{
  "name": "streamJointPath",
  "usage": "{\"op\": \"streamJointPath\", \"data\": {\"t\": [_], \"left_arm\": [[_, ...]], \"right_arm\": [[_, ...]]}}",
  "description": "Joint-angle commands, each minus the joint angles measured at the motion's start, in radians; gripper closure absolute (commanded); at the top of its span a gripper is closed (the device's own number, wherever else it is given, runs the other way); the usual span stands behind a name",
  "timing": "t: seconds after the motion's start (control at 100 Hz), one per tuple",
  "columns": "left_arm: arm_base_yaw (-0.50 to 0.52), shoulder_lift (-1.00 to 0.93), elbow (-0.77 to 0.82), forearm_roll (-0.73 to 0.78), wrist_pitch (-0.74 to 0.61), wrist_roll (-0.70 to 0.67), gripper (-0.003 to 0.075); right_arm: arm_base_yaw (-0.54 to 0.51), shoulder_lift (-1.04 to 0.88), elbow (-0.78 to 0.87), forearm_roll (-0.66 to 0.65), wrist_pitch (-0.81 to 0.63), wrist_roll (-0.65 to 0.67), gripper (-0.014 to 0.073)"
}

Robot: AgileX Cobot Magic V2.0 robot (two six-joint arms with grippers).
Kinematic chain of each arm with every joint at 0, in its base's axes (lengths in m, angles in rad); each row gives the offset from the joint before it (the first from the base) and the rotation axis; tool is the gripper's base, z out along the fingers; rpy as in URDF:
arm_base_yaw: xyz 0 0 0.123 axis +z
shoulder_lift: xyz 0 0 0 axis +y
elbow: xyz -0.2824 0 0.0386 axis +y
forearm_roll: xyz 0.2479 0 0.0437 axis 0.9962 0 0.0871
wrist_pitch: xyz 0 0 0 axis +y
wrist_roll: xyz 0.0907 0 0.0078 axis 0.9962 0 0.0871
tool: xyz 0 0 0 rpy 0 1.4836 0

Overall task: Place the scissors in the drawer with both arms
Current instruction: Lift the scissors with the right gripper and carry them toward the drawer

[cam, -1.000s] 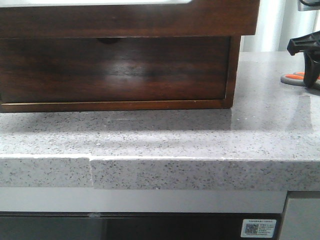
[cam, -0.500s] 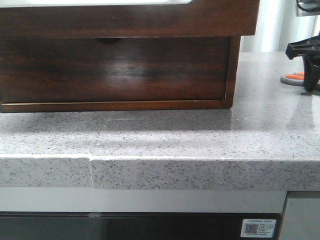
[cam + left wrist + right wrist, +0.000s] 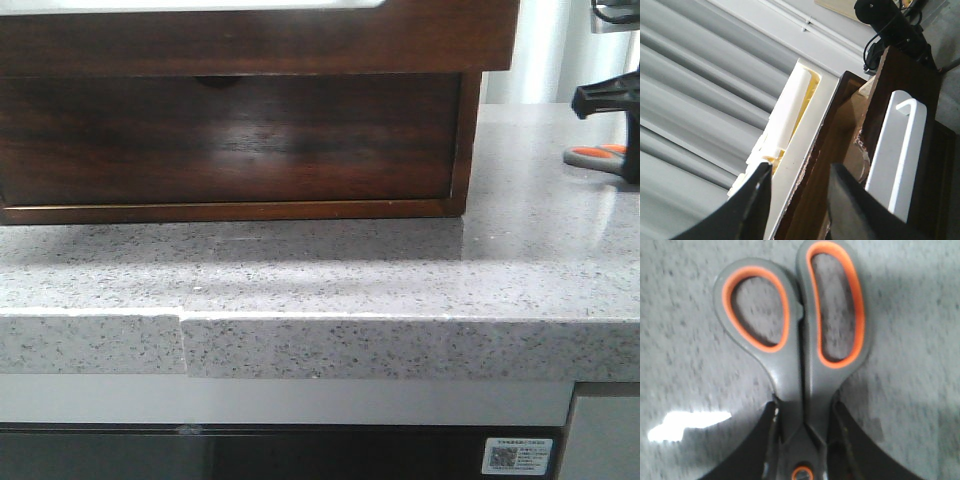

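Note:
The scissors [image 3: 800, 340], grey with orange loops, lie closed between my right gripper's [image 3: 802, 440] fingers, which are shut on them near the pivot, low over the speckled counter. In the front view the scissors [image 3: 597, 154] and the right gripper [image 3: 612, 100] sit at the far right edge. The drawer [image 3: 230, 140] is a dark glossy front with a notch at its top edge, flush in the wooden box. My left gripper [image 3: 800, 195] is open, its fingers [image 3: 756, 202] on either side of the box's upper wall. It is out of the front view.
The wooden box frame [image 3: 260, 40] stands at the back left of the grey stone counter [image 3: 400, 270], whose front edge has a seam [image 3: 182, 340]. A white handled tray [image 3: 900, 150] sits on the box top. Grey curtain hangs behind.
My right gripper has closed on the scissors, whose handles now tilt up a little. The drawer has not moved.

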Motion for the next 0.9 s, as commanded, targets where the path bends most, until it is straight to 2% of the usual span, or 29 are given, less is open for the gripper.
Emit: {"op": "streamJointPath", "data": {"t": [0.0, 0.25, 0.46, 0.64, 0.89], "left_arm": [[-0.01, 0.001, -0.025, -0.027, -0.03, -0.011, 0.0466], [-0.01, 0.001, -0.025, -0.027, -0.03, -0.011, 0.0466], [-0.01, 0.001, -0.025, -0.027, -0.03, -0.011, 0.0466], [-0.01, 0.001, -0.025, -0.027, -0.03, -0.011, 0.0466], [-0.01, 0.001, -0.025, -0.027, -0.032, -0.011, 0.0466]], "right_arm": [[0.007, -0.093, -0.017, -0.017, 0.028, 0.0, 0.0671], [0.065, -0.339, -0.017, -0.009, 0.015, -0.051, 0.0671], [0.168, -0.544, -0.019, -0.008, -0.026, -0.131, 0.0671], [0.287, -0.644, -0.053, -0.008, -0.077, -0.15, 0.0671], [0.541, -0.66, -0.133, -0.007, -0.139, -0.312, 0.0671]]}}
